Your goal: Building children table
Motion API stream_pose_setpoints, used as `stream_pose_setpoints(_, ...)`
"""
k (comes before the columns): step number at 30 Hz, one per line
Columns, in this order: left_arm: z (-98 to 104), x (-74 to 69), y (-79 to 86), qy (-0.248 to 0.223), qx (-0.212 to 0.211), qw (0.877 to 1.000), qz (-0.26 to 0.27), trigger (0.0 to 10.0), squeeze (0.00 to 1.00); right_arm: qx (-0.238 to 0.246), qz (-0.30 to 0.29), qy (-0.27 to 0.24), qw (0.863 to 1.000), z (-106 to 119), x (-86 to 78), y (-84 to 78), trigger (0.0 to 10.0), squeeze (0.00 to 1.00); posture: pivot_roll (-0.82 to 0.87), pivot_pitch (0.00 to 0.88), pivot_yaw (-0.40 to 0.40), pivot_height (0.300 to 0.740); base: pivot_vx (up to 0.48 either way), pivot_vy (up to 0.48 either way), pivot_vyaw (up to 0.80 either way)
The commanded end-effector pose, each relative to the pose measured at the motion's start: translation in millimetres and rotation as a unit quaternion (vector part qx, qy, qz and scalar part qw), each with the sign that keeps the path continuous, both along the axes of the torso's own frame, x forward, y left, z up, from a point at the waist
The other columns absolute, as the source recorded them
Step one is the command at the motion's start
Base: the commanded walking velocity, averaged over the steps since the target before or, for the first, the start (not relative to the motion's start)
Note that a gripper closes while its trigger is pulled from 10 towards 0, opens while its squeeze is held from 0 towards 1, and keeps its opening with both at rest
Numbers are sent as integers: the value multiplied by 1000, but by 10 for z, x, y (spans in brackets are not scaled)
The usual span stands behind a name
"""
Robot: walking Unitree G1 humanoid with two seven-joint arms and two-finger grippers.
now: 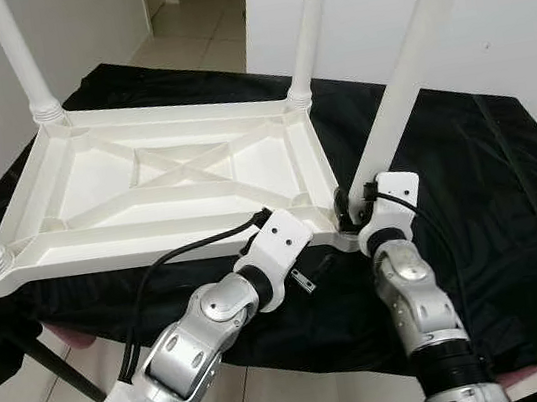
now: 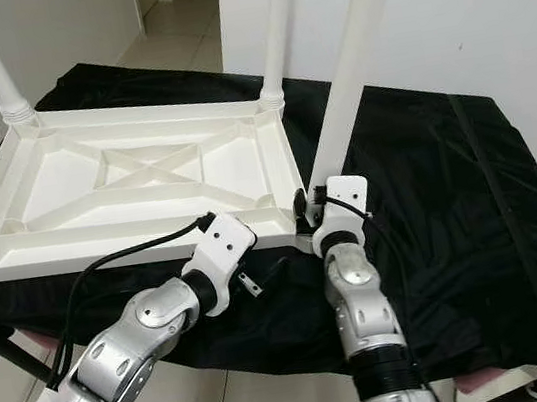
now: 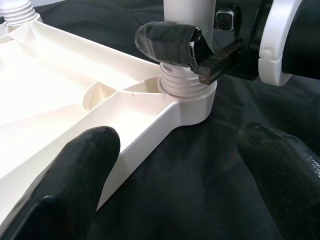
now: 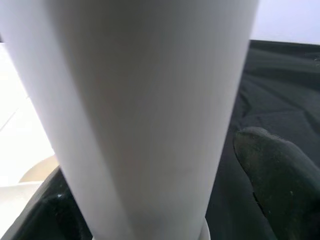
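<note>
Black cloth (image 1: 468, 181) draped over a work surface, white walls behind, tiled floor beyond.

Right gripper (image 1: 359, 210) open around the base of the near-right leg (image 1: 404, 90), fingers spread around the white tube just above its threaded end; one fingertip (image 3: 167, 42) wrapped in black tape pressed against the leg right over the corner socket (image 3: 192, 102). Same leg huge and blurry up close in the right wrist view, one dark finger (image 4: 277, 175) beside it.

Left gripper (image 3: 175, 195) just beside that same corner, fingers spread wide, holding nothing, one finger (image 3: 75, 175) over the frame's edge, the other over the cloth.

White table top (image 1: 164, 176) upside down on the cloth, ribbed underside up, with three other legs (image 1: 19, 56) standing upright in the remaining corners.
</note>
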State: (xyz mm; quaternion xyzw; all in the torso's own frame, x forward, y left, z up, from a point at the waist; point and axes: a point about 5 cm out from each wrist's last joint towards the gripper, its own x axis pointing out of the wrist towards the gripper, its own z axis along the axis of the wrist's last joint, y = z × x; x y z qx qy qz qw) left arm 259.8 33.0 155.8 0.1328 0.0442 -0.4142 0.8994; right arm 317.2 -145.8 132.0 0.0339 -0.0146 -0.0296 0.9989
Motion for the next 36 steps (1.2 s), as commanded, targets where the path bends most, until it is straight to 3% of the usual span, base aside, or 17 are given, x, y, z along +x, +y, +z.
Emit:
stream_pose_setpoints(1,-16,-58,-31,16,4,999,-45,10000,0,-3,2,13,1000,-59,7,-118,10000,1000,166,26,-110,740,0,0,0)
stream_pose_setpoints(7,-9,-48,-28,15,3,999,-43,10000,0,0,47,3,999,-14,63,-187,10000,1000,163,25,-107,740,0,0,0)
stream_pose_setpoints(8,-22,-42,-23,16,4,999,-42,10000,0,-5,82,-1,997,10,94,-205,10000,918,159,24,-105,740,0,0,0)
stream_pose_setpoints(11,-32,-36,-20,17,5,999,-41,10000,0,-9,104,-3,995,26,114,-216,10000,918,157,22,-103,740,0,0,0)
stream_pose_setpoints(12,-39,-33,-18,17,6,999,-41,10000,0,-22,135,-8,991,56,136,-226,10000,0,156,23,-103,740,0,0,0)
stream_pose_setpoints(17,-35,-12,-16,16,7,999,-41,10000,0,-68,232,-11,970,107,215,-273,10000,0,157,20,-102,740,0,0,0)
stream_pose_setpoints(24,-25,-3,-14,15,4,999,-38,10000,0,-92,277,-20,956,104,246,-272,10000,0,163,20,-102,740,0,0,0)
stream_pose_setpoints(25,-53,-7,-5,18,7,999,-34,10000,0,-101,297,-18,949,77,270,-249,5804,0,171,21,-101,740,0,0,0)
stream_pose_setpoints(27,-67,-11,-2,19,8,999,-34,10000,0,-106,304,-16,947,64,280,-240,5804,0,171,21,-101,740,0,0,0)
stream_pose_setpoints(28,-75,-18,0,22,8,999,-33,10000,0,-104,317,-10,943,38,292,-220,510,0,177,21,-101,740,0,0,0)
stream_pose_setpoints(30,-72,-20,0,22,8,999,-33,10000,0,-103,324,-8,940,25,293,-210,0,0,178,22,-101,740,0,0,0)
stream_pose_setpoints(36,-70,-18,11,23,8,999,-31,10000,0,-106,349,-1,931,-28,305,-192,0,0,183,23,-103,740,0,0,0)
